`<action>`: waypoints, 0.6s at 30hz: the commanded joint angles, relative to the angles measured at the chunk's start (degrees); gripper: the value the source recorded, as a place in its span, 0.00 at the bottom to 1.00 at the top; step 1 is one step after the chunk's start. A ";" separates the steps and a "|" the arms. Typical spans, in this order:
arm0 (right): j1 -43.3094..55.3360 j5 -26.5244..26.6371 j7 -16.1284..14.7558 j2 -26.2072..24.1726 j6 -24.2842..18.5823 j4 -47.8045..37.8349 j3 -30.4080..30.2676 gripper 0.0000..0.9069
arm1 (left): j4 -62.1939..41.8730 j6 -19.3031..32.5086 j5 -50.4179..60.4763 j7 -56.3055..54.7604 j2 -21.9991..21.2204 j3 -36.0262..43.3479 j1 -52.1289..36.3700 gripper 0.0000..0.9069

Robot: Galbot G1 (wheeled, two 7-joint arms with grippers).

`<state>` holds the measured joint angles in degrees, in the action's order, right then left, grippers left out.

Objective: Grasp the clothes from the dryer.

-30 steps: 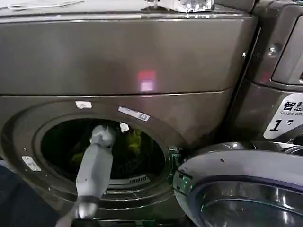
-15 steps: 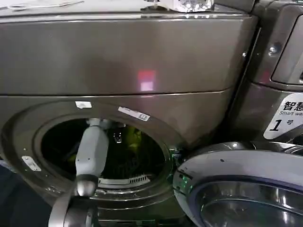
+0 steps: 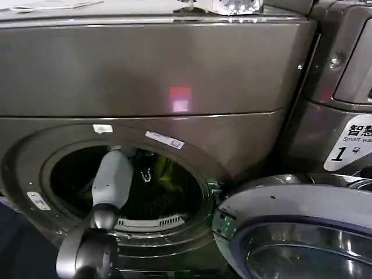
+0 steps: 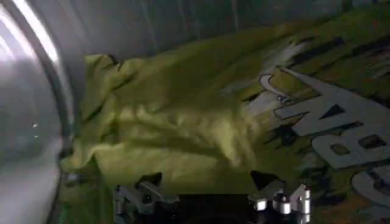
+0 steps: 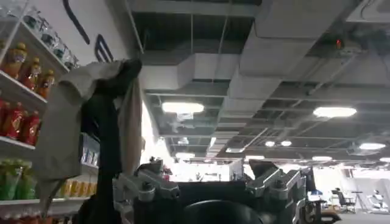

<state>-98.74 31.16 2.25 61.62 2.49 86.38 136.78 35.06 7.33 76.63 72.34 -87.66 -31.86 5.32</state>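
Clothes (image 4: pixel 183 131): yellow-green fabric bundle lying inside the dryer drum, crumpled with folds, part of it carrying a large white and dark printed graphic (image 4: pixel 332 122); in the head view it's a yellow-green patch (image 3: pixel 163 168) deep in the dark drum, toward the right half of the opening. Dryer (image 3: pixel 174 64): dark bronze-grey front loader, round porthole, pink-red light (image 3: pixel 180 97) on the plain panel above it, white stickers on the porthole ring, door (image 3: pixel 302 232) swung open at lower right. Left arm (image 3: pixel 111 180) reaches in through the porthole, wrist past the rim. Left gripper (image 4: pixel 213 198): fingers spread wide apart, nothing between them, tips right at the near edge of the fabric, pointing into the bundle; can't tell if they touch it. Curved metal drum wall (image 4: pixel 30 109) runs alongside the clothes in the left wrist view. Right gripper (image 5: pixel 213 185): away from the dryer, aimed up at a ceiling with lights and ducts, fingers apart and holding nothing, a shelf of bottles (image 5: pixel 21 91) off to one side. Neighbouring machine (image 3: pixel 349 87) at right has a white label with "1".
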 commanded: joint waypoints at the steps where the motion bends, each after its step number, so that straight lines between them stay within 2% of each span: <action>1: 0.08 -0.01 0.00 0.10 -0.07 0.21 -0.31 1.00 | -5.42 -0.23 -1.88 -0.45 0.30 -0.14 -0.60 1.00; 18: 0.01 0.19 -0.02 0.58 -0.05 0.89 -0.82 1.00 | -10.47 -0.74 -4.34 -0.26 1.40 -0.54 -0.22 1.00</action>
<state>-98.65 31.28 2.23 62.10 2.45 87.11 136.03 26.90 6.76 72.98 71.77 -86.31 -32.33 4.56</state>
